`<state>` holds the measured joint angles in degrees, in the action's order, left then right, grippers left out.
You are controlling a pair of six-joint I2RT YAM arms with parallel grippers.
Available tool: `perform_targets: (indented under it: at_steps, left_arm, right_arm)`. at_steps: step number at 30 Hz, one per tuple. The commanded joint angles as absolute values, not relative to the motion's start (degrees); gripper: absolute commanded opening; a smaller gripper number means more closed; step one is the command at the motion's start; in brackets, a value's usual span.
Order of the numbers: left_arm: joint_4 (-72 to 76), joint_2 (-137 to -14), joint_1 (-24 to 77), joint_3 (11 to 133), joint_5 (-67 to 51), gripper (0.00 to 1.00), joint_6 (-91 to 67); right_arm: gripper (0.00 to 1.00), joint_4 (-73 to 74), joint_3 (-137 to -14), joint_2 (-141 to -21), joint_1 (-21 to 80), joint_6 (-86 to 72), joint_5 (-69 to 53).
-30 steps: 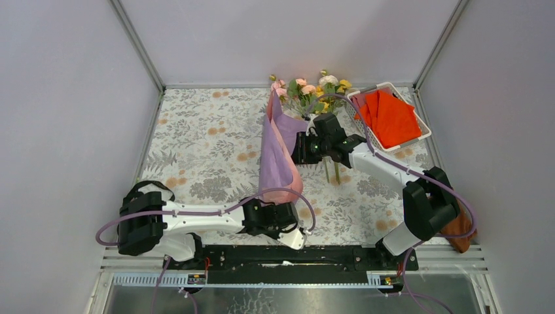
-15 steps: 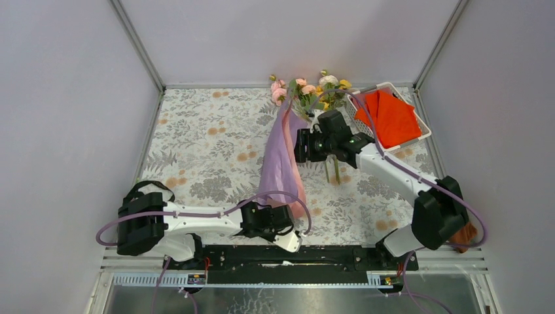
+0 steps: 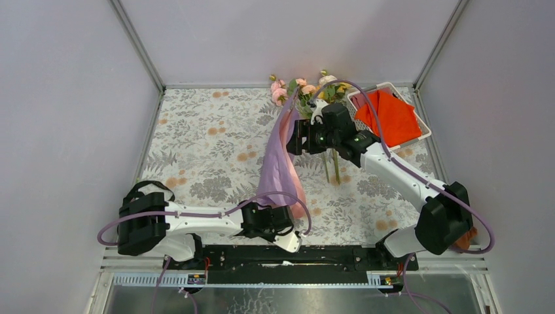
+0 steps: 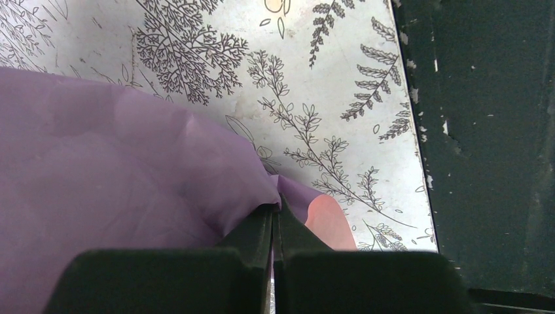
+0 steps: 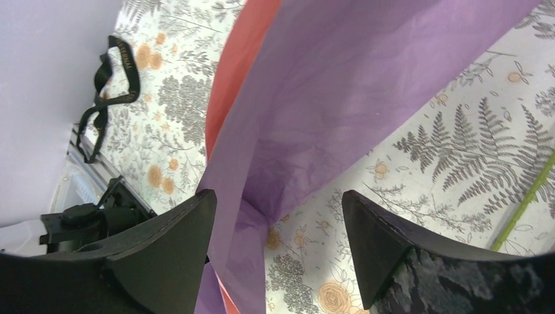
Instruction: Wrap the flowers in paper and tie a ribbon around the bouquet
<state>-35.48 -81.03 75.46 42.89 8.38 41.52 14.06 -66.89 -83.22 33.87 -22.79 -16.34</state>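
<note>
The paper (image 3: 277, 163), lilac on one face and pale pink on the other, runs as a crumpled, loosely folded strip from far centre to near centre, where the left gripper (image 4: 273, 212) pinches its corner. The flowers (image 3: 307, 88), pink, yellow and white, sit at the far edge, their thin green stems pointing near, just right of the paper. The ribbon (image 3: 149, 188), narrow and black, lies looped at near left, well apart from both.

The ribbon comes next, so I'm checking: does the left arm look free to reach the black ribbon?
Probably not yet. The ribbon lies uncovered close to that arm, but the left tool is shut on the paper's corner and would have to let go first.
</note>
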Motion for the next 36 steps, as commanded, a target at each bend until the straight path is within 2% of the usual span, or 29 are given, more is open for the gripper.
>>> perform_targets:
  at_steps: [1, 11, 15, 18, 25, 28, 36]
  left_arm:
    - [-33.79, -80.53, 75.76, 41.93, 8.2, 0.0, 42.18]
    - [-33.48, -80.17, 75.76, 41.97, 8.13, 0.0, 42.1]
    - [-33.49, -79.99, 75.77, 41.7, 8.12, 0.0, 42.09]
    - [-33.34, -79.97, 75.76, 41.42, 8.03, 0.0, 42.07]
    - [-32.96, -80.24, 75.72, 41.22, 7.91, 0.0, 42.04]
    - [-32.88, -80.01, 75.74, 40.99, 7.81, 0.0, 42.01]
    - [-32.83, -79.95, 75.67, 40.69, 7.75, 0.0, 42.0]
  right_arm:
    - [0.79, 7.75, -69.98, -79.38, 34.34, -23.19, -21.44]
    - [0.82, 7.5, -69.13, -79.75, 34.19, -26.69, -14.08]
    - [0.79, 8.49, -68.62, -81.56, 34.12, -27.49, -12.3]
    - [0.74, 7.39, -67.27, -82.05, 33.25, -28.13, -11.26]
    - [0.54, 5.45, -66.3, -86.26, 32.53, -29.36, -15.7]
    - [0.5, 4.06, -65.02, -86.11, 31.75, -30.07, -15.66]
    - [0.55, 5.27, -63.47, -82.74, 27.3, -29.29, -16.73]
